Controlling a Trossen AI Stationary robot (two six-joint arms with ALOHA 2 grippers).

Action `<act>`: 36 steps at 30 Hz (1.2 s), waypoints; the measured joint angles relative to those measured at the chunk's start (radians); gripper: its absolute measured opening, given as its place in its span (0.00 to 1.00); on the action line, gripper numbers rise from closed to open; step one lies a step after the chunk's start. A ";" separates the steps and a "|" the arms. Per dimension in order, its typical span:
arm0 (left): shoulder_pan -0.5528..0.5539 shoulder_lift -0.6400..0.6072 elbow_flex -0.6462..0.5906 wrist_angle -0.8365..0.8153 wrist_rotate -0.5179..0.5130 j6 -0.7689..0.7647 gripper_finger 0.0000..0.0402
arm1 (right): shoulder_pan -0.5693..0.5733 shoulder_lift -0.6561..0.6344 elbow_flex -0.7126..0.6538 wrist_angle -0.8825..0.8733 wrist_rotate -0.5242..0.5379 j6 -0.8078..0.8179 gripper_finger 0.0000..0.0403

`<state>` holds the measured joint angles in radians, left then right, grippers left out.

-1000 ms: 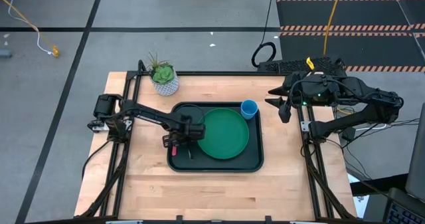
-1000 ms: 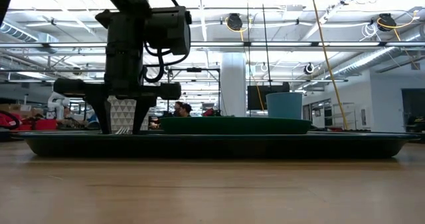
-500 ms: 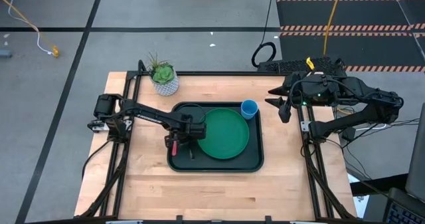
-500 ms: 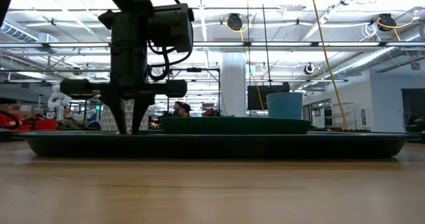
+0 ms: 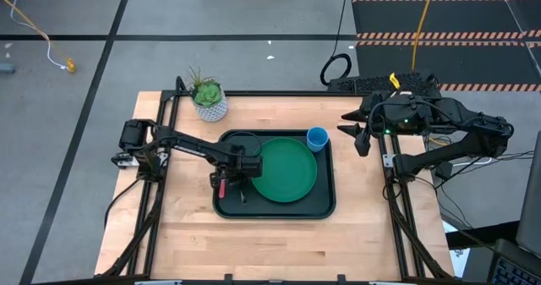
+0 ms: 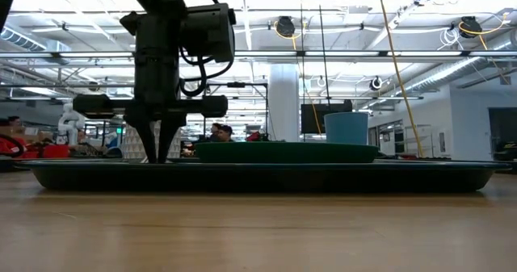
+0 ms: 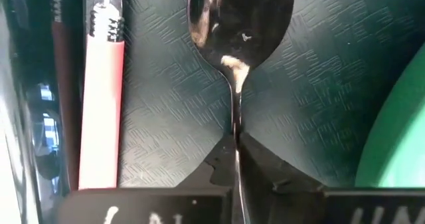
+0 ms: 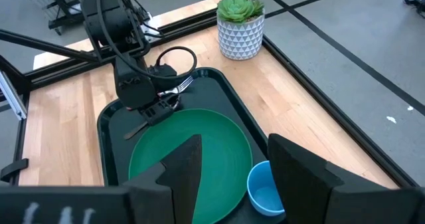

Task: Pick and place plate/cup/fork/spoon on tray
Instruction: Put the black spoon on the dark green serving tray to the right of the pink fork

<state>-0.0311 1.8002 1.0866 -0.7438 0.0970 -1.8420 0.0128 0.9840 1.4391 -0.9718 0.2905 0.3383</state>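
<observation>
Only the left wrist view shows the left gripper (image 7: 236, 141) pinched shut on the spoon (image 7: 234, 24) handle, lying on the tray (image 7: 166, 117) (fork (image 7: 103, 91) beside); overhead it's seemingly hidden.

I work in a big open lab hall: bare ceiling pipes (image 6: 339, 58), taped concrete floor (image 5: 254, 57), people (image 6: 220, 132) at distant benches.

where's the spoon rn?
On the tray, in the strip left of the green plate, beside the pink-handled fork. In the left wrist view the left gripper is shut on the spoon's handle.
</observation>
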 joint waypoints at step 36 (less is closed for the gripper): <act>0.129 -0.004 0.000 -0.082 0.044 0.269 0.01 | 0.000 0.000 0.000 -0.015 0.027 -0.011 0.41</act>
<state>0.0978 1.7964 1.0866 -0.8261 0.1406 -1.5734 0.0125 0.9840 1.4387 -0.9871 0.3173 0.3275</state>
